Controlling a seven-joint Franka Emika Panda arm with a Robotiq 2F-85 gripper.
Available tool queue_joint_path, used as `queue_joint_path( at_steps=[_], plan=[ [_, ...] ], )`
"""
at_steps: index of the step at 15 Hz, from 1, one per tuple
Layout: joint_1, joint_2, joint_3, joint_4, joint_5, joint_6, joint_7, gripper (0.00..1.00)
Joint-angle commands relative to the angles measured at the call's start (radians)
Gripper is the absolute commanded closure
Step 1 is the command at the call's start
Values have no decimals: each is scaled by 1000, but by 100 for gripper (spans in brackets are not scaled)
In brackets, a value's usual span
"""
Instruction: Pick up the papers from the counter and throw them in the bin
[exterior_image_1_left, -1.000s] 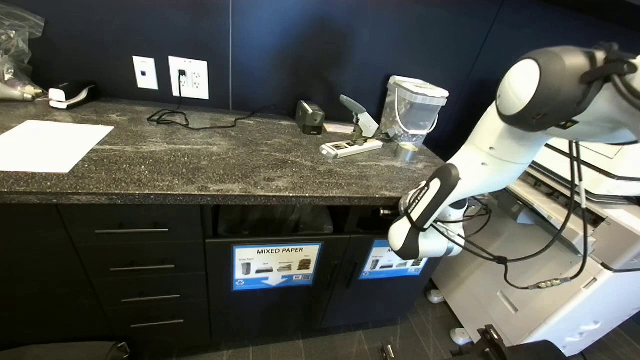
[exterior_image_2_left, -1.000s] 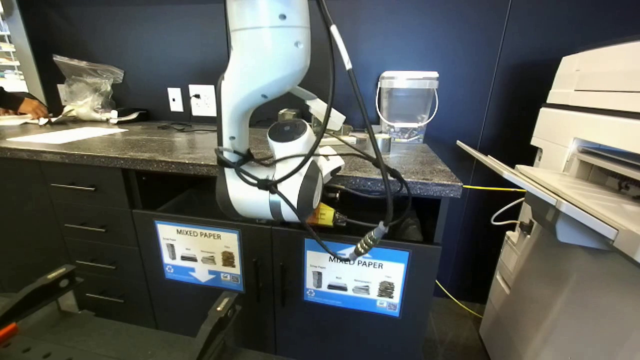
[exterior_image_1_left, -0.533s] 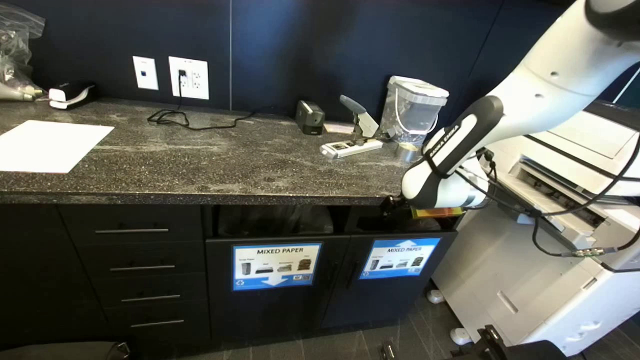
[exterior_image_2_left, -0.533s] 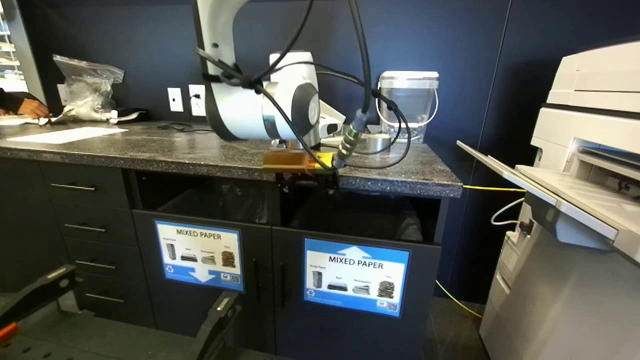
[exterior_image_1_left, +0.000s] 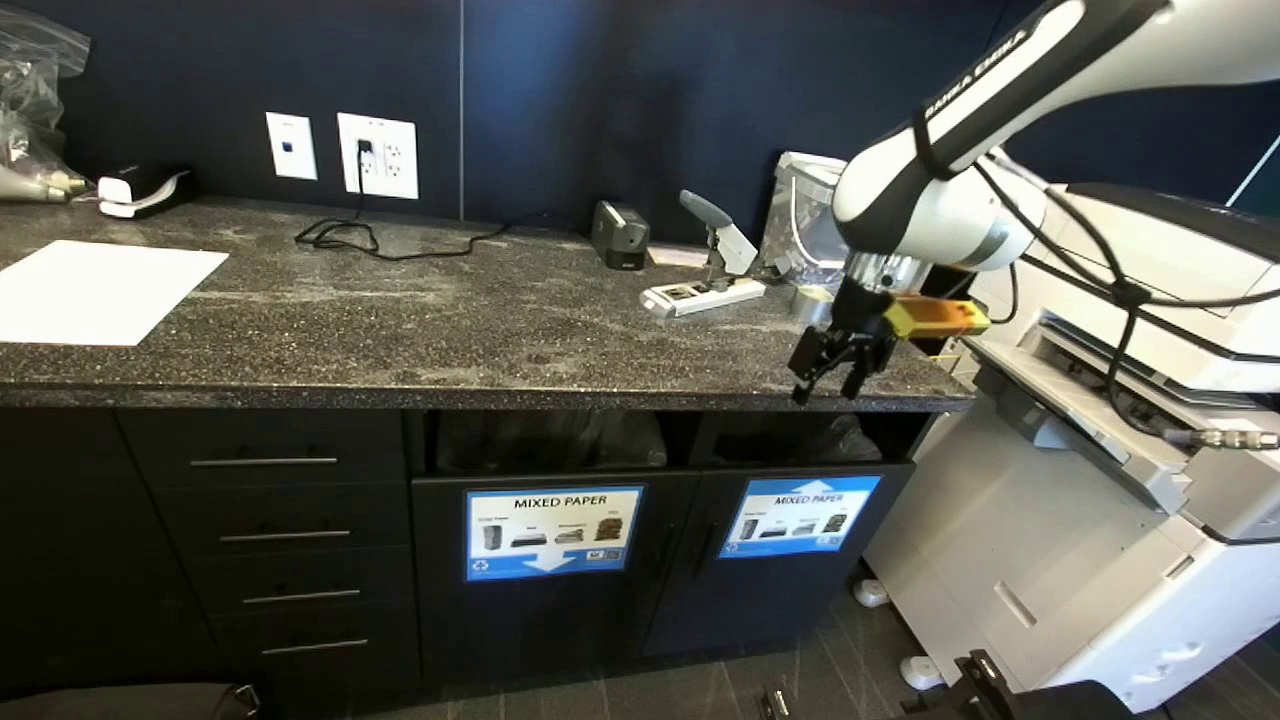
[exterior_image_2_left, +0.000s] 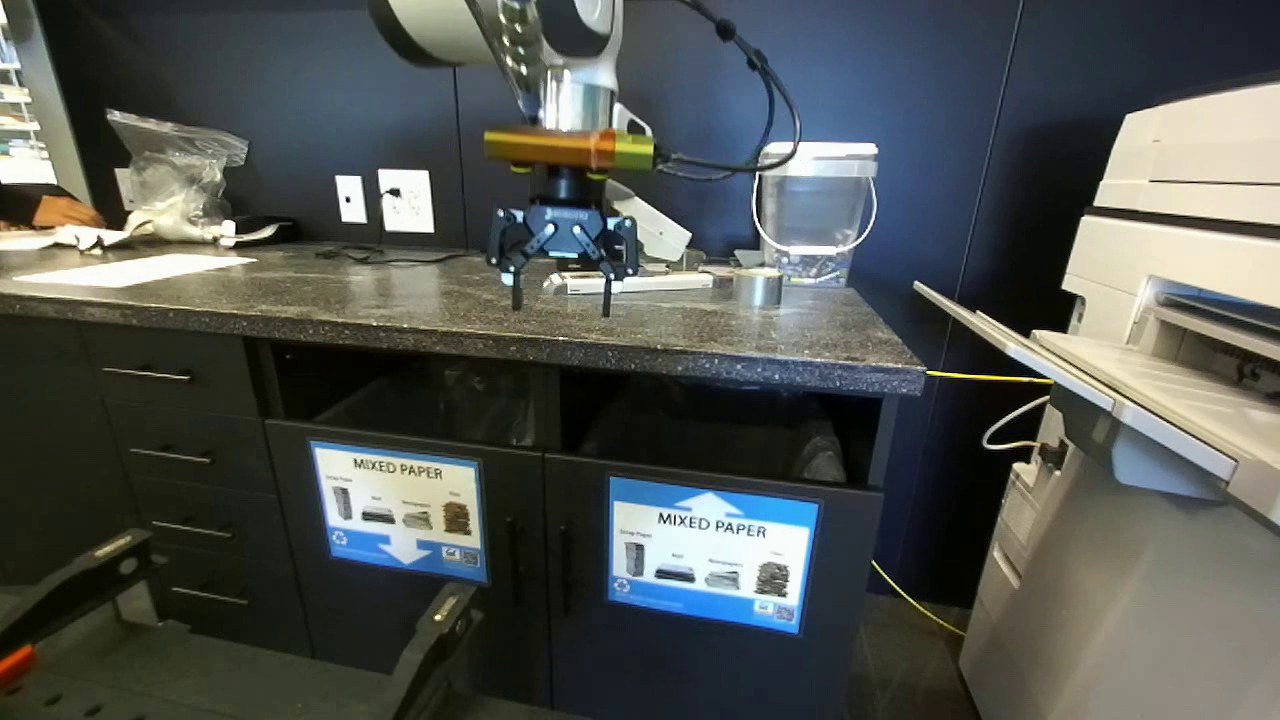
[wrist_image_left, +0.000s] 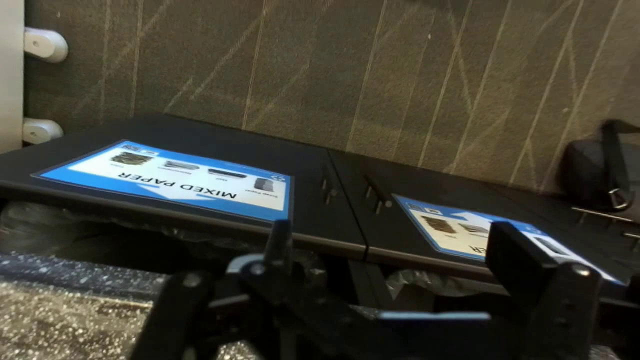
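Observation:
My gripper hangs with its fingers pointing down near the front edge of the dark speckled counter. Its jaws stand wide apart, with nothing between them in the wrist view, where the gripper shows at the bottom. Below the counter, the right-hand bin sits in an opening, lined with clear plastic; a second lined bin is beside it. What lies inside the bins is too dark to make out. No crumpled papers can be made out on the counter; they are out of view or hidden.
A flat white sheet lies at the counter's left. Toward the back right stand a pencil sharpener, a large stapler, a tape roll and a clear bucket. A person's hand is at far left. A printer stands right.
My gripper has risen out of the right bin opening, past the counter's edge, to above its level. The arm lifted with it. The person's hand at far left shifted slightly.

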Motion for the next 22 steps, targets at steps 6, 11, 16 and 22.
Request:
queue_joint_path(
  at_steps=[6,11,16,22],
  plan=[
    [77,-536,-163,-173,52,-449,1,0],
    [77,-798,-187,-326,17,-454,224,0],
    [64,-975,-190,-460,29,-424,368,0],
    [64,-1019,-194,-488,16,-469,412,0]
  ],
)
